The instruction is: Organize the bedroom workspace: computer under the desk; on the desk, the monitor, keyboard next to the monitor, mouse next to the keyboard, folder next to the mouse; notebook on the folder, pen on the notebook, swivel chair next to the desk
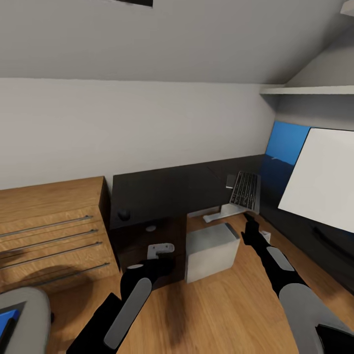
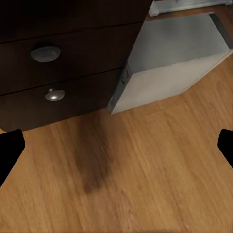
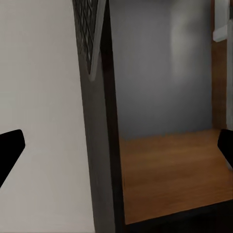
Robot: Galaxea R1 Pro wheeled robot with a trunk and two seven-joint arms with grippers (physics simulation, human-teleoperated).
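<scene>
Head view | light grey boxy computer (image 1: 211, 250) sits on floor by long black desk (image 1: 162, 189), silvery keyboard (image 1: 244, 189) far right | both grippers spread apart, empty | next, I think: push computer under.

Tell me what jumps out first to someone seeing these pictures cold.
The big pale monitor at the right, its white face turned toward the camera, draws the eye, with a bright blue wall panel behind it. Next comes the keyboard lying on the black desk, a small dark mouse near the desk's left front edge. The light grey computer stands on the oak floor beside the drawers.
</scene>
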